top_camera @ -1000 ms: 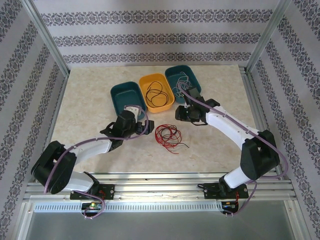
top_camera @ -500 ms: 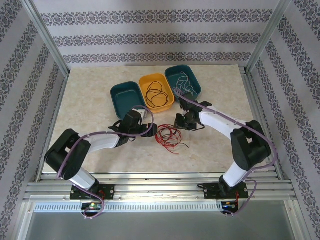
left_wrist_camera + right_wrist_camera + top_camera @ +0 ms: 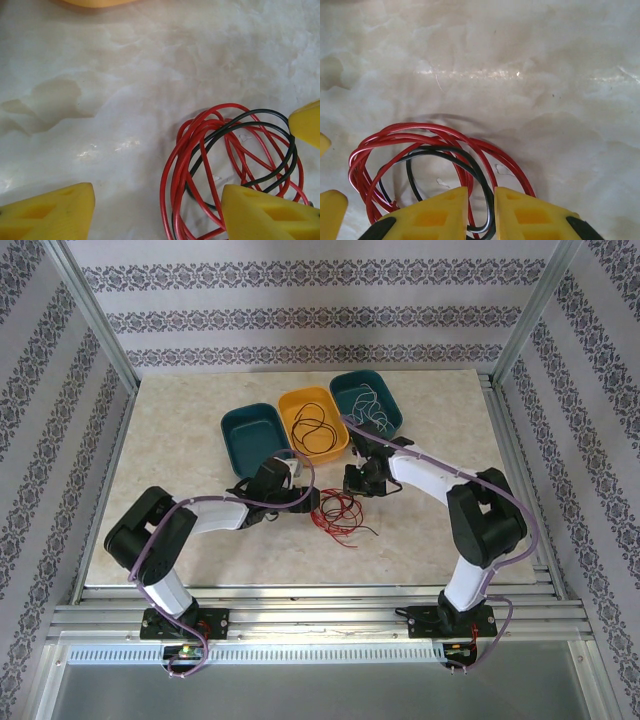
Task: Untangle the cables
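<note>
A small tangle of red and black cables (image 3: pixel 336 512) lies on the marble table, in front of the trays. My left gripper (image 3: pixel 312 501) is at its left edge and open. Its yellow fingers (image 3: pixel 52 212) straddle the left side of the red and black loops (image 3: pixel 200 150), low over the table. My right gripper (image 3: pixel 352 486) is at the tangle's far right side. Its jaws are almost together, with a black strand (image 3: pixel 487 200) and a red strand between the fingertips (image 3: pixel 440 210), not yet gripped.
Three trays stand behind the tangle: an empty teal tray (image 3: pixel 240 420), a yellow tray (image 3: pixel 335 445) holding a black cable (image 3: pixel 312 426), and a teal tray (image 3: pixel 392 418) holding a white cable (image 3: pixel 366 400). Metal frame rails border the table.
Both arms have come in to the tangle from either side. My left gripper's jaws have narrowed. My right gripper's jaws have narrowed round the black and red strands.
</note>
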Robot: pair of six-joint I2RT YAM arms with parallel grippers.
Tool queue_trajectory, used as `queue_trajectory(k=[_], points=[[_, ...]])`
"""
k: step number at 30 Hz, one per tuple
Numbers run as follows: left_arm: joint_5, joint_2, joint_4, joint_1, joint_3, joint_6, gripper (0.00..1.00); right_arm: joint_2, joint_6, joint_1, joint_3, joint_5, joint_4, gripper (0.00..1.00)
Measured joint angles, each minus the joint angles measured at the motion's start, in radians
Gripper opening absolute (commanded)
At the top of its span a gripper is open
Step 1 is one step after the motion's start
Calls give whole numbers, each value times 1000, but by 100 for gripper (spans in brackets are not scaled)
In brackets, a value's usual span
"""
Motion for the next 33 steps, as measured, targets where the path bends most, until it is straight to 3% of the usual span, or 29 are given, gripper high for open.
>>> queue_trajectory(k=[7,10,18,23,33], points=[[14,20,7,0,7,-7,62,43,-18,0,16,0,0,16],[21,27,7,0,14,-10,58,48,-18,0,16,-1,0,9],[29,36,14,0,15,-17,41,42,-23,7,21,-4,-2,2],[37,47,16,0,15,-19,37,-18,-39,28,23,3,-5,1],[48,61,22,0,15,-33,16,-151,-64,51,35,39,-12,0]])
